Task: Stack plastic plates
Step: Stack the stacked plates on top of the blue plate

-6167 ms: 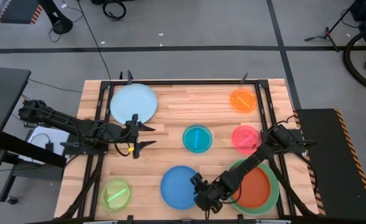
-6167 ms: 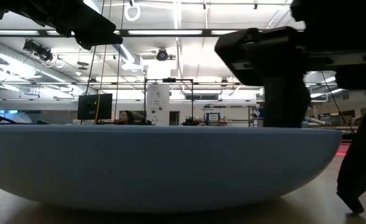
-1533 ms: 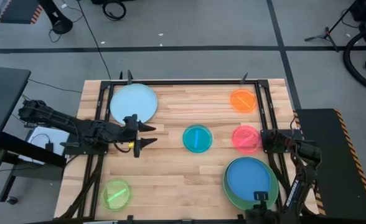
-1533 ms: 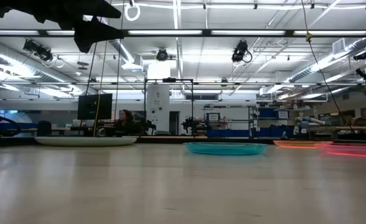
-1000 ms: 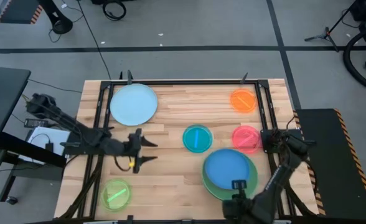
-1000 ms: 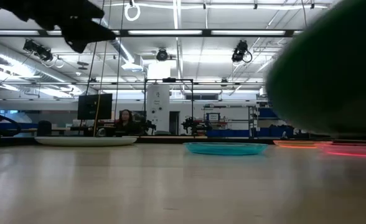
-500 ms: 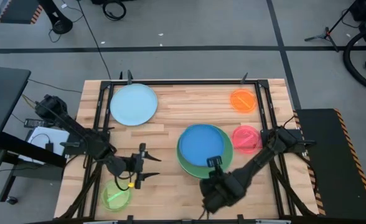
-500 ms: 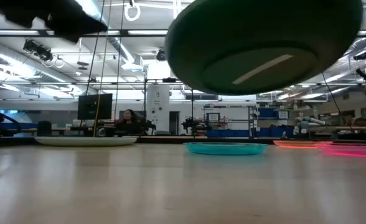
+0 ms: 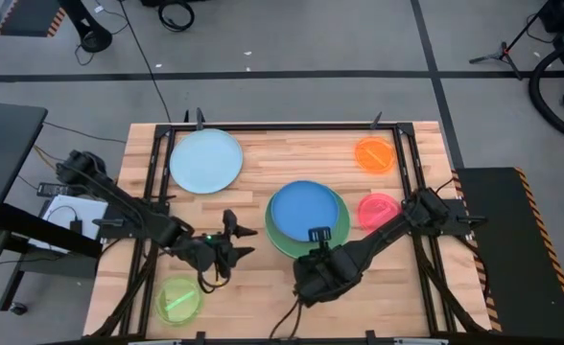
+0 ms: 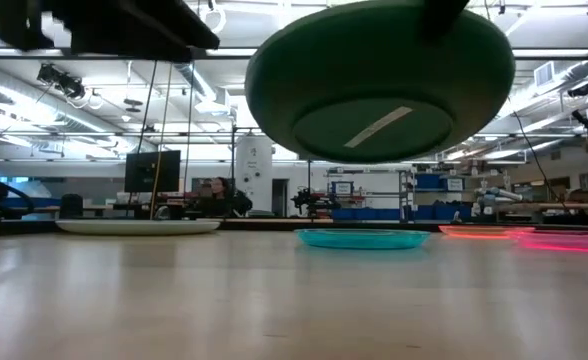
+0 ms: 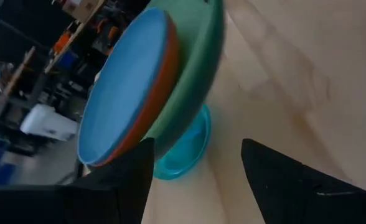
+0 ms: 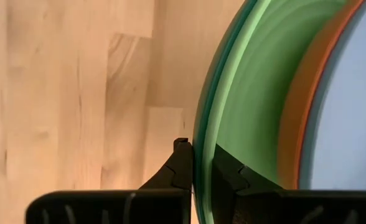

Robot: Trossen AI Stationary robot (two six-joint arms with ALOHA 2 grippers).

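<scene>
A stack of plates (image 9: pixel 308 213), green at the bottom, then red-orange, then blue on top, hangs over the middle of the table with my right gripper (image 9: pixel 317 236) shut on its near rim. The low view shows the stack's dark green underside (image 10: pixel 379 80) well above the wood. A small teal plate (image 10: pixel 362 238) lies flat on the table under the stack (image 11: pixel 139 93). My left gripper (image 9: pixel 236 238) stands open just left of the stack, with nothing between its fingers. My right gripper pinches the green bottom plate's rim (image 12: pixel 200 163) at the stack's near edge, with one finger (image 12: pixel 182 165) on the underside and the other (image 12: pixel 229 171) on the inner face. The fingers reach in from the table's near side. The stack is lifted clear, slightly tilted.
Flat on the wood lie a large pale blue plate (image 9: pixel 205 160) at the far left, a small orange one (image 9: pixel 375 154) at the far right, a pink one (image 9: pixel 379 210) right of the stack and a lime one (image 9: pixel 179 300) at the near left. A black frame (image 9: pixel 282 125) borders the table.
My right gripper has carried the stack from the near right toward the table's middle and far side, lifted higher, until it is over the teal plate. My left gripper has moved toward the near edge and the right, closer to the stack, still open.
</scene>
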